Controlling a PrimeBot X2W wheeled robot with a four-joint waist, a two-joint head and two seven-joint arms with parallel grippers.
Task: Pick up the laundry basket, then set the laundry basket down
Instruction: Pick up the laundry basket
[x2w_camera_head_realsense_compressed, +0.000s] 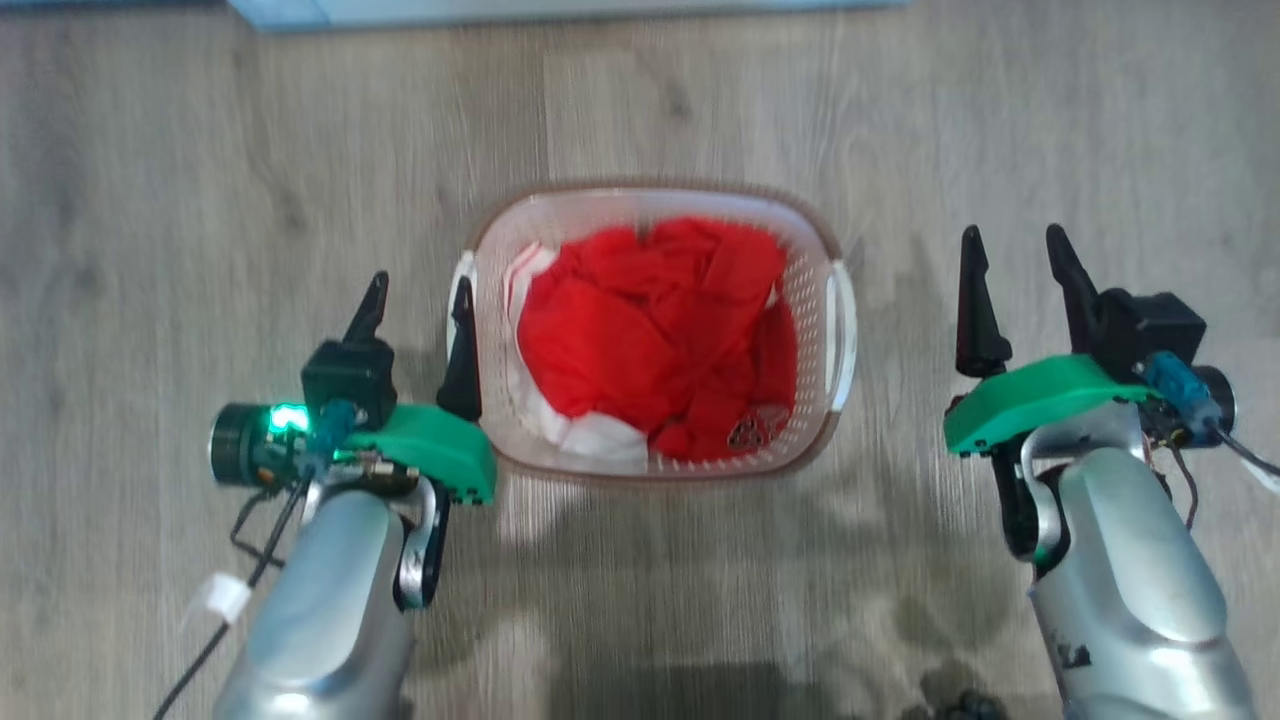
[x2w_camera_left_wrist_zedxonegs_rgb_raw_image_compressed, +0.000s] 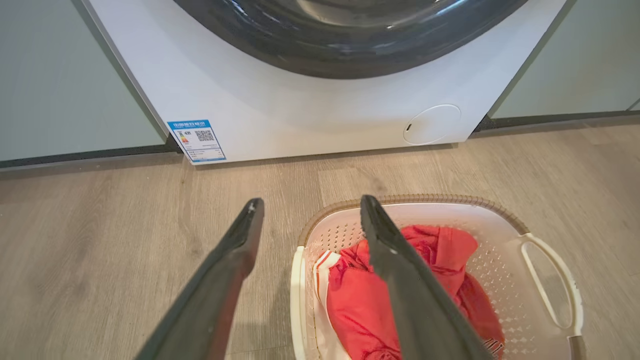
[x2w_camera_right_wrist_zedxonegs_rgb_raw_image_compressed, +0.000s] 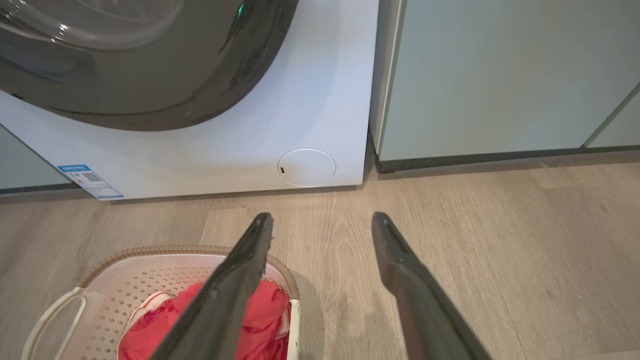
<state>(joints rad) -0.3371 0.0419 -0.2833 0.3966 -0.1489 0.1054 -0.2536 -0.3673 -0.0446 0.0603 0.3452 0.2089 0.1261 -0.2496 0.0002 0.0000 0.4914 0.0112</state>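
Laundry basket (x2w_camera_head_realsense_compressed: 655, 192), partly behind left end effector (x2w_camera_head_realsense_compressed: 421, 279)

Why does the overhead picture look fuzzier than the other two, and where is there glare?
Head view: soft throughout, the laundry basket smeared at its rim, probably motion blur; faint shadows lie on the floor near it. Left wrist view: sharp, with bright streaks on the washing machine door. Right wrist view: sharp too, similar glare on that door.

laundry basket (x2w_camera_left_wrist_zedxonegs_rgb_raw_image_compressed: 500, 280) near end cut by bottom edge; washer label (x2w_camera_left_wrist_zedxonegs_rgb_raw_image_compressed: 196, 141) print unreadable
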